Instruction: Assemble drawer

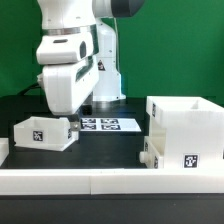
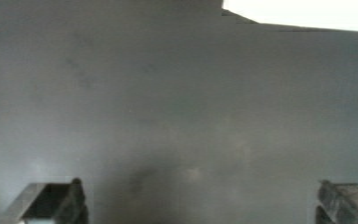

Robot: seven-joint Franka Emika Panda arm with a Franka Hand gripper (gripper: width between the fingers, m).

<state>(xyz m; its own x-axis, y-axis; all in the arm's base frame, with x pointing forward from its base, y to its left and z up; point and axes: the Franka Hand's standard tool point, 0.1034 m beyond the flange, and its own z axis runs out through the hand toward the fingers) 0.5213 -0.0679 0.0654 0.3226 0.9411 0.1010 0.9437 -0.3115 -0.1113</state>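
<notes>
The white drawer casing (image 1: 186,128) stands at the exterior view's right, open side up, with a tag low on its front. A shallow white tray (image 1: 44,131) with a tag lies at the exterior view's left. Another white piece (image 1: 150,152), seemingly the second tray, sticks out of the casing's lower left side. My gripper (image 1: 82,112) hangs over the dark table just right of the left tray, mostly hidden behind the arm's hand. In the wrist view my gripper (image 2: 197,205) is open, fingertips (image 2: 51,202) wide apart, with only bare table between them.
The marker board (image 1: 110,124) lies flat behind the gripper by the robot's base. A low white border rail (image 1: 110,181) runs along the front. A white corner (image 2: 318,16) shows at the edge of the wrist view.
</notes>
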